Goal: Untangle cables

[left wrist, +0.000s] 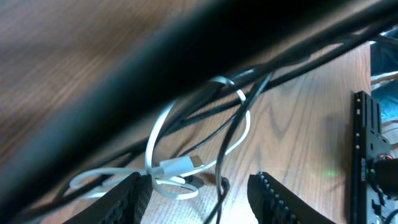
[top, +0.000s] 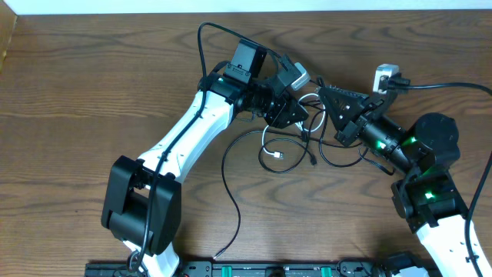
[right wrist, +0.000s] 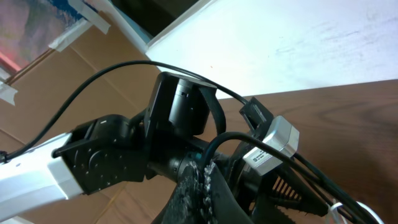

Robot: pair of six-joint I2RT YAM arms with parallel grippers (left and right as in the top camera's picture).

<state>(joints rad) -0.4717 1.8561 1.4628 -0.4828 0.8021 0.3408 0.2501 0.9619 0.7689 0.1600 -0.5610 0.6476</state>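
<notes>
Well, hardly begun: white cable (left wrist: 186,167) and black cable (top: 227,177) lay looped together, left gripper (left wrist: 199,186) spread open above them, right gripper (right wrist: 202,180) seemingly pinched shut on the black one

A dark wood-grain table (top: 77,92) fills the overhead frame; a pale strip (top: 231,5) runs along the top edge; in the right wrist view a bright white panel (right wrist: 298,43) spans the upper right; brown sheets (right wrist: 74,68), possibly cardboard, fill the upper left.
</notes>
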